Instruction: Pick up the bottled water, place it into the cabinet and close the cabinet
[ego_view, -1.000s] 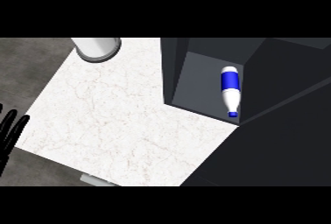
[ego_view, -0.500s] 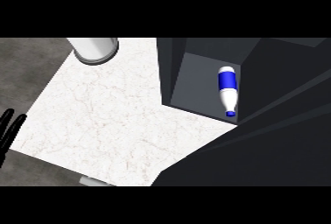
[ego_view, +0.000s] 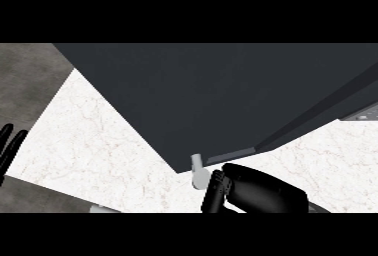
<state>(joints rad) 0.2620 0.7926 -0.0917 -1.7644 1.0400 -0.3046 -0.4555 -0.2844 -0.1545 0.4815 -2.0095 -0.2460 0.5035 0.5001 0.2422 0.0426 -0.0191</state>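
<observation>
The right robot hand (ego_view: 258, 192) comes in at the lower edge of the head view, right of the middle, a black bulk lying low over the white marbled surface (ego_view: 96, 140). Whether it is released or clenched cannot be told from this angle. Its left side sits just beside the pale grey handle (ego_view: 197, 172), and the view does not settle whether the two touch. The handle hangs at the lowest corner of the dark cabinet door (ego_view: 221, 95), pointing down toward the view's bottom edge. The door is a broad, flat, charcoal panel that fills most of the upper and middle view. Its lower left edge runs slantwise across the surface from the upper left down to the handle. A narrower dark edge of the cabinet climbs from beside the handle to the upper right. The bottled water cannot be seen; the door covers that part of the view. More of the marbled surface shows right of the cabinet. Well apart at the left edge, the left robot hand (ego_view: 18, 145) rests released, its black fingers straight and pointing up.
</observation>
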